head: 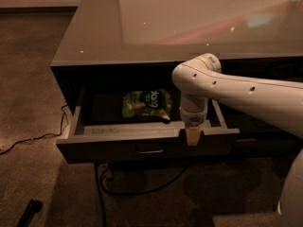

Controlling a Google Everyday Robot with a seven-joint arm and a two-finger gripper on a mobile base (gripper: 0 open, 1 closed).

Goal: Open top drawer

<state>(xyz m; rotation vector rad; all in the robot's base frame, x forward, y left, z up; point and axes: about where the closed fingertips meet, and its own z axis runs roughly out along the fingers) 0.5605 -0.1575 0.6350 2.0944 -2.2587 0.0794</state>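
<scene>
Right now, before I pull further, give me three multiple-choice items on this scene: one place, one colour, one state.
1. Where is the gripper?
A. At the drawer front's top edge, right of the handle
B. On the tabletop
C. Down on the carpet

2. What colour is the bag?
A. Red
B. Green
C. Blue

3. What state is the drawer in?
A. Shut
B. Open
C. Taken out

Answers: 1 A, it sits over the front edge. 2 B, its wrapper is green. 3 B, its inside shows, with the bag in it.
</scene>
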